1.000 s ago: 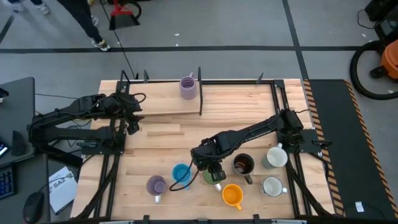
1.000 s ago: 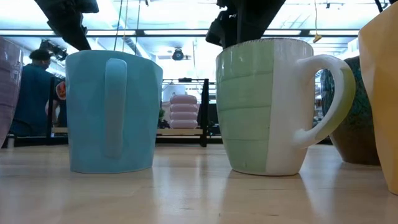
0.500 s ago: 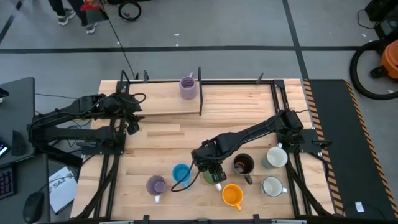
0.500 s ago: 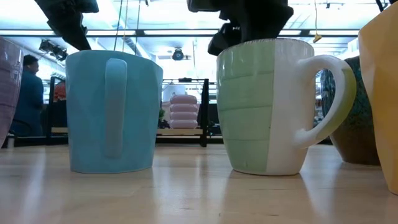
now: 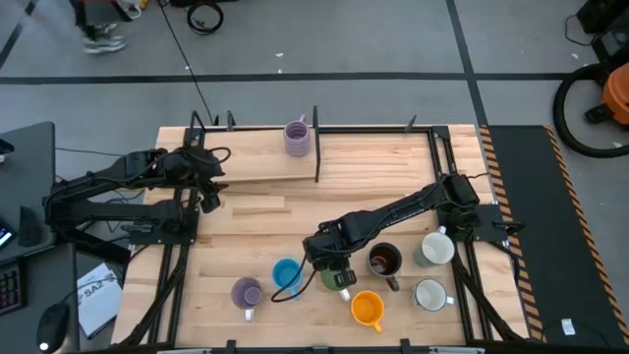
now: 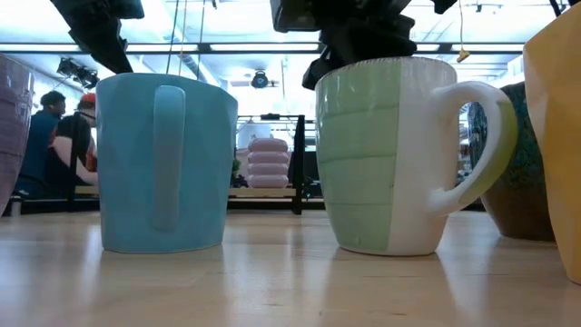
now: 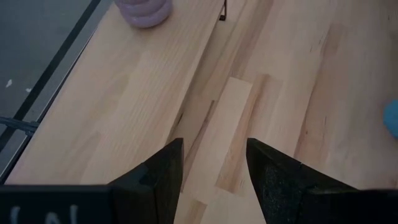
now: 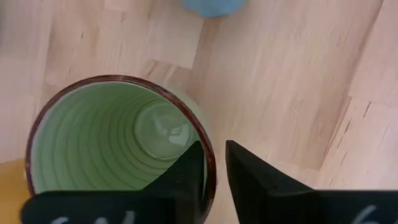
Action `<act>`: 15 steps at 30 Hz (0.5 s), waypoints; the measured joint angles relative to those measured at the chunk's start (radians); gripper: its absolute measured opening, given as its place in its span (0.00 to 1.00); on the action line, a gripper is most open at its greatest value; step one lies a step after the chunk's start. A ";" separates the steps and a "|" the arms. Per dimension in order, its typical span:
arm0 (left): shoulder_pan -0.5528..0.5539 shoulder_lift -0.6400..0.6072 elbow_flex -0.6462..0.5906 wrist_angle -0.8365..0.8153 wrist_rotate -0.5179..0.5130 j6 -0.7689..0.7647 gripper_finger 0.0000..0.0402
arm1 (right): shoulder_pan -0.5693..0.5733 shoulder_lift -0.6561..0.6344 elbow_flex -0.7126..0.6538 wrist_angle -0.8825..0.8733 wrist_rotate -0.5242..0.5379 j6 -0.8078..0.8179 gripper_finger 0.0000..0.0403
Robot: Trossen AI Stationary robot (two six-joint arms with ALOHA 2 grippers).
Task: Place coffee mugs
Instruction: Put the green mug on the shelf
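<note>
A green mug [image 6: 381, 154] with a white handle side stands upright on its base on the wooden table [image 5: 265, 216], near the front. My right gripper [image 8: 214, 180] is down on its rim [image 5: 339, 279], shut on the wall. To its left stands a blue mug [image 5: 286, 274], then a lilac one [image 5: 246, 292]. On the mug's other sides stand an orange [image 5: 367, 309], a dark brown [image 5: 384, 261] and two white mugs [image 5: 432, 248]. A second lilac mug [image 5: 297, 138] stands on the raised board at the far edge. My left gripper [image 7: 214, 168] waits open at the far left. My right gripper has the green mug's rim [image 8: 211, 163] between its two fingers, one finger [image 8: 186, 177] inside the mug and the other [image 8: 252, 183] outside. The fingers come from above, pointing down. The mug stands upright with its base on the table.
A raised wooden board [image 5: 251, 157] runs along the far left, ending at a black upright post [image 5: 316, 147]. Black rails frame the table's edges. The other mugs crowd close around the green one. People move in the room beyond the table [image 6: 54, 136].
My right gripper has come down from just above the green mug onto its rim. The mug has stayed where it stood.
</note>
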State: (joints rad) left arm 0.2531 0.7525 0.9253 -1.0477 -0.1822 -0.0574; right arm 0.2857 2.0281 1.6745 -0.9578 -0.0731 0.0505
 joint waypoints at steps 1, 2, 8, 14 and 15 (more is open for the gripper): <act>0.000 0.000 0.000 0.000 0.000 0.000 0.45 | -0.002 0.000 0.000 0.000 0.000 0.000 0.14; 0.000 0.000 0.000 0.000 0.000 0.000 0.45 | -0.004 0.000 0.000 0.000 0.000 0.000 0.11; 0.000 0.000 0.000 0.000 0.000 0.000 0.45 | -0.020 0.000 0.000 -0.005 0.004 0.027 0.06; 0.000 0.000 0.000 0.000 0.000 0.000 0.45 | -0.057 0.000 0.015 -0.013 0.056 0.014 0.08; 0.000 0.000 0.000 0.002 -0.001 0.000 0.45 | -0.068 0.000 0.021 -0.010 0.062 -0.001 0.08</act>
State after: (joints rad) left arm 0.2527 0.7525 0.9253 -1.0461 -0.1827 -0.0570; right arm 0.2178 2.0285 1.6952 -0.9681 -0.0114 0.0497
